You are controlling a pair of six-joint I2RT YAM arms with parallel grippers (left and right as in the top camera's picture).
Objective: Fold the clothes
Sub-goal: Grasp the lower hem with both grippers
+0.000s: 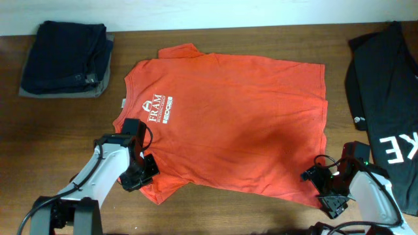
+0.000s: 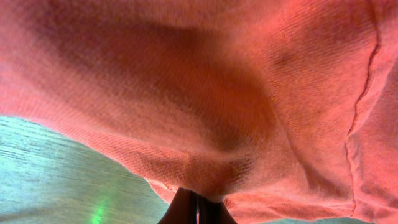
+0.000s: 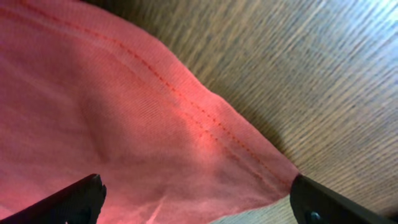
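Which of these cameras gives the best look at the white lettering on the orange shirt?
The overhead view: the white lettering lies unobstructed on the chest of the orange shirt. Both wrist views show only plain orange cloth up close, with no lettering at all.

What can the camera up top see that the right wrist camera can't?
Only the overhead view shows the whole orange T-shirt with its white lettering, the dark folded pile, the black shirt and the left gripper at a sleeve. Only the right wrist view shows the stitched hem up close. Both show orange cloth on the wooden table, and the right gripper open at the shirt's corner.
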